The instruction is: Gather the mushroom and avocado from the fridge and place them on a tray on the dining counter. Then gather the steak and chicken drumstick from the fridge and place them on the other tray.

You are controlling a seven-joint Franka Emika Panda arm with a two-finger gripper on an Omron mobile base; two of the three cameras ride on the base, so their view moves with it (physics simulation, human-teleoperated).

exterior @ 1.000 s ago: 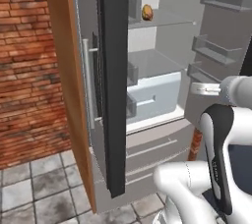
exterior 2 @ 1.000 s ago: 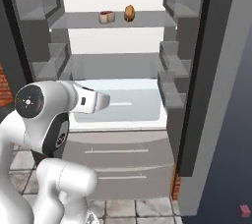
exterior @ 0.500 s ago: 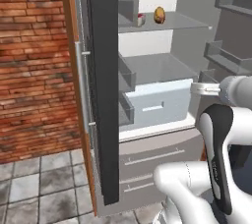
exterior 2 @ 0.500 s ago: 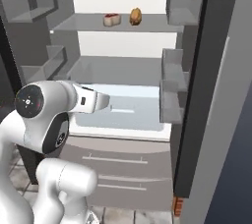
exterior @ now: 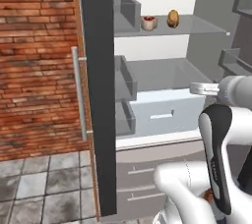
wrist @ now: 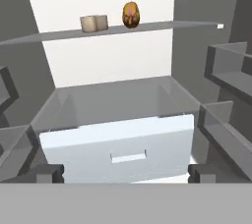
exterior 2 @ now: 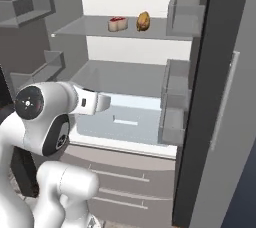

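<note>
Left base: tall grey fridge [exterior: 162, 70] open; small red steak [exterior: 149, 22] left of tan-brown knobbly chicken drumstick [exterior: 173, 18] on far glass shelf [exterior: 197, 25].
Right base: same pair, just beside each other.
Hand: gripper [wrist: 125, 173] jaws wide apart, empty, facing pale blue drawer [wrist: 118, 149].

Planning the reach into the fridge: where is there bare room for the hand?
The upper shelf is bare left of the steak and right of the chicken drumstick. Those two sit close together. The glass above the white drawer is bare.
</note>
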